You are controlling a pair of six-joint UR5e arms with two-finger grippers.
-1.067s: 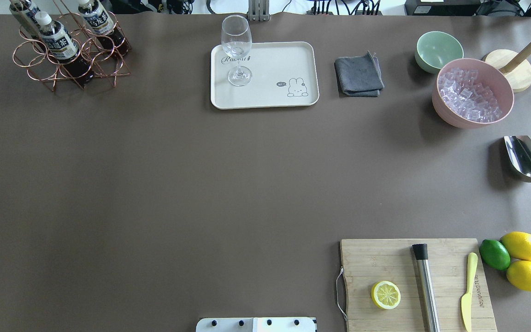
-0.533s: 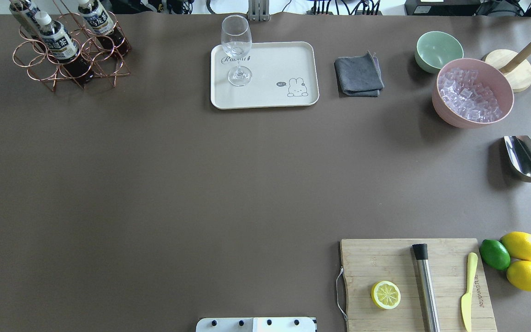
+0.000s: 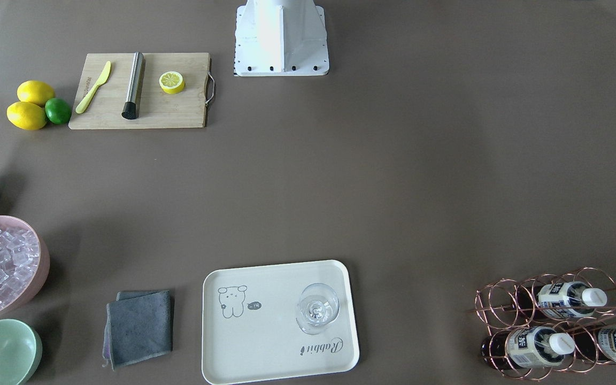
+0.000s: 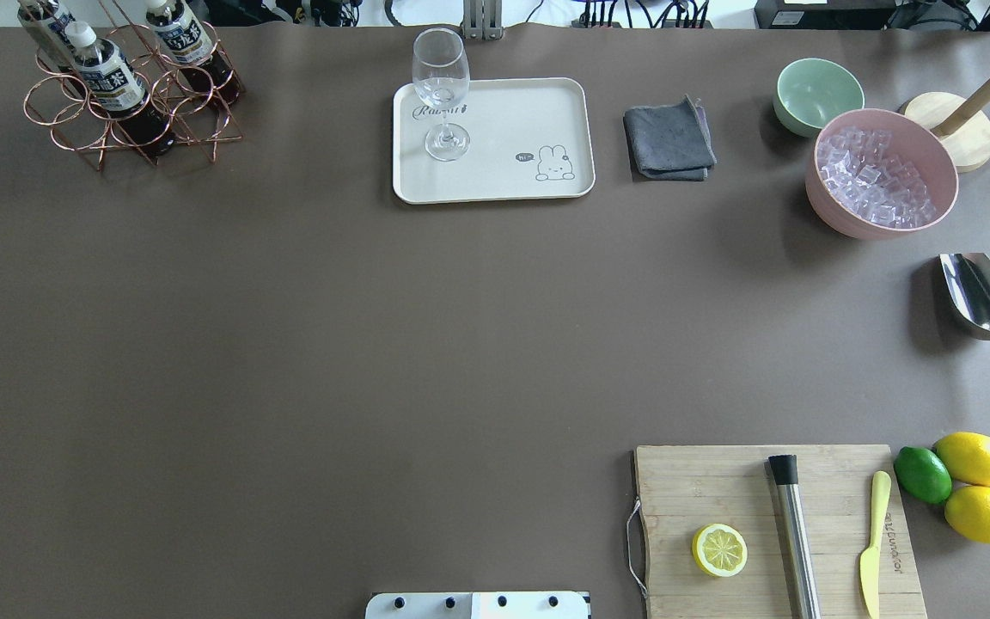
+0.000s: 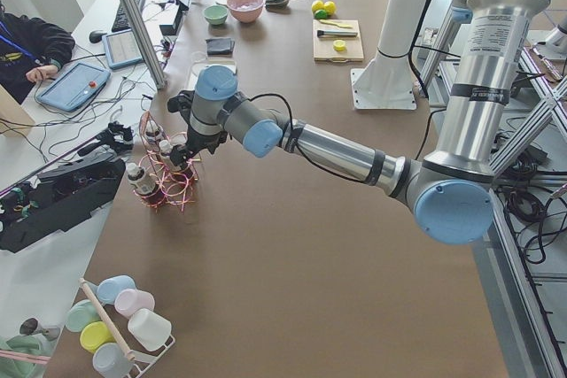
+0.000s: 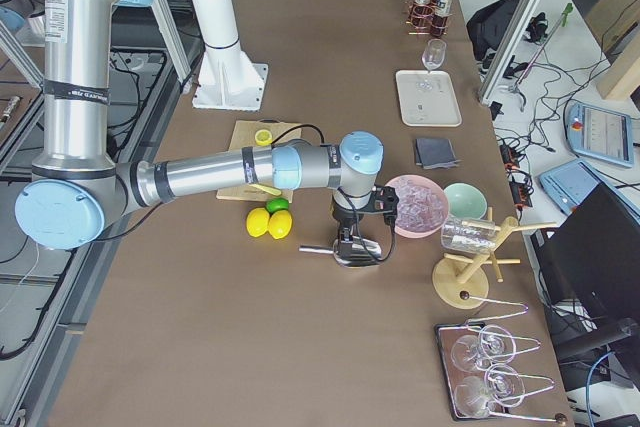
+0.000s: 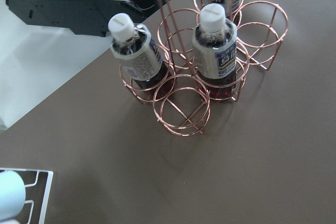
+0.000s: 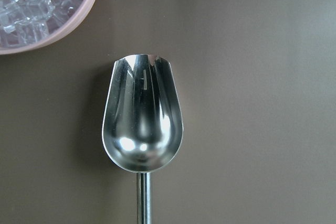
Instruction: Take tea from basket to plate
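Note:
The copper wire basket [image 4: 55, 88] stands at the table's far left corner and holds three tea bottles [image 4: 108, 82] with white caps. In the left wrist view the basket [image 7: 181, 111] lies below the camera with two bottles [image 7: 215, 40] in full sight. The cream plate [image 4: 504, 172] sits at the far middle. My left gripper [image 5: 180, 157] hangs just above the basket; it is open. My right gripper [image 6: 350, 242] hovers over a steel scoop [image 8: 143, 129]; I cannot tell its state.
A wine glass [image 4: 443, 94] stands on the plate's left end. A grey cloth [image 4: 669, 139], green bowl [image 4: 817, 93] and pink bowl of ice [image 4: 877, 172] lie to the right. A cutting board [image 4: 718, 499] with a lemon half, muddler and knife sits near right.
A black part of the right arm at the overhead view's right edge has moved out of sight. Nothing on the table has moved.

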